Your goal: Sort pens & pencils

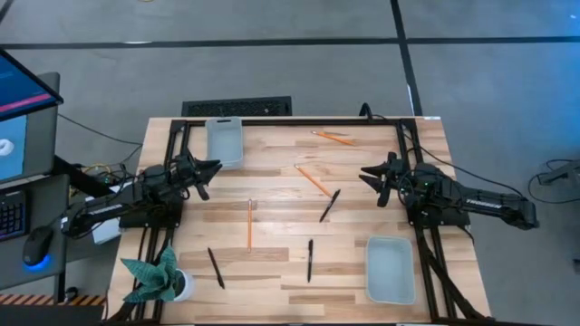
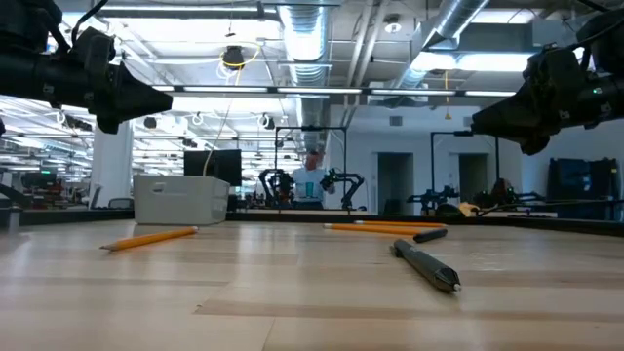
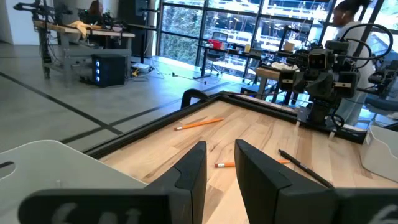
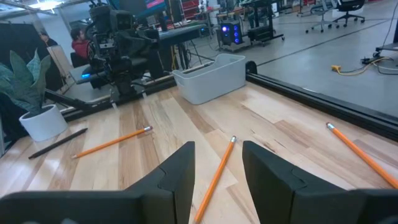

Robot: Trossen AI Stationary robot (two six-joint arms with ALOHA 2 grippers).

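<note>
Three orange pencils lie flat on the wooden table: one at the far side [image 1: 333, 138], one in the middle [image 1: 313, 179], one left of centre [image 1: 250, 224]. Three black pens lie flat: one beside the middle pencil [image 1: 330, 206], one nearer [image 1: 310, 260], one near left [image 1: 216, 268]. My left gripper [image 1: 210, 172] hovers open and empty at the table's left side, above the wood. My right gripper [image 1: 367, 175] hovers open and empty at the right side, facing it. In the right wrist view the middle pencil [image 4: 217, 174] lies ahead, between the fingers.
A pale tray [image 1: 224, 140] stands at the far left and another [image 1: 391, 269] at the near right. A potted plant [image 1: 161, 279] stands at the near left corner. A dark frame [image 1: 290, 120] runs along the table's edges. A person [image 3: 351, 25] is in the room beyond.
</note>
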